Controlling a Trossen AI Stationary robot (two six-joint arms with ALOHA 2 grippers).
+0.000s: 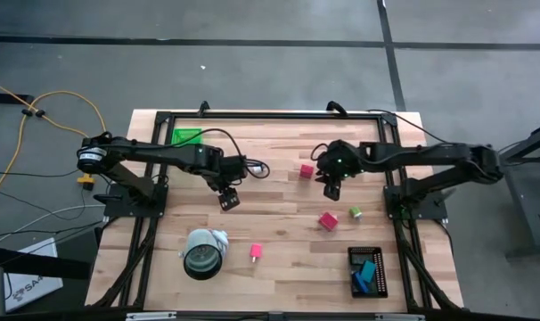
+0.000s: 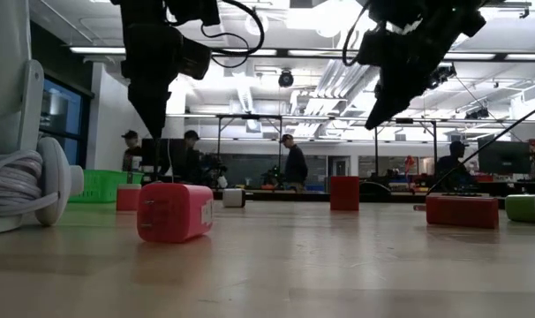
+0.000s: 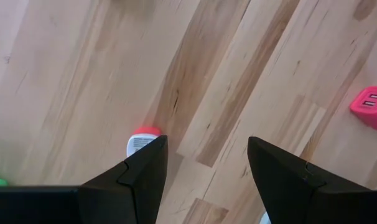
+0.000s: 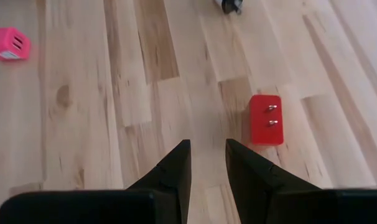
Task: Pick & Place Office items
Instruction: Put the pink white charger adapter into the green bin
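Observation:
My left gripper (image 1: 228,198) is open and empty above the bare table, left of middle. Its wrist view shows a small red-and-white piece (image 3: 142,138) partly behind one finger, and a pink block (image 3: 370,107) farther off. My right gripper (image 1: 331,187) hangs above the table right of middle, its fingers (image 4: 208,149) a little apart with nothing between them. A red block (image 4: 266,119) lies flat on the table just ahead of it. In the high view there are another red block (image 1: 306,170), a green cube (image 1: 355,212) and the pink block (image 1: 256,252).
A big white-and-grey cylinder (image 1: 203,252) lies at the near left. A black tray (image 1: 368,257) with blue and teal bits sits at the near right, and a green tray (image 1: 186,135) at the far left. People stand in the room behind the table.

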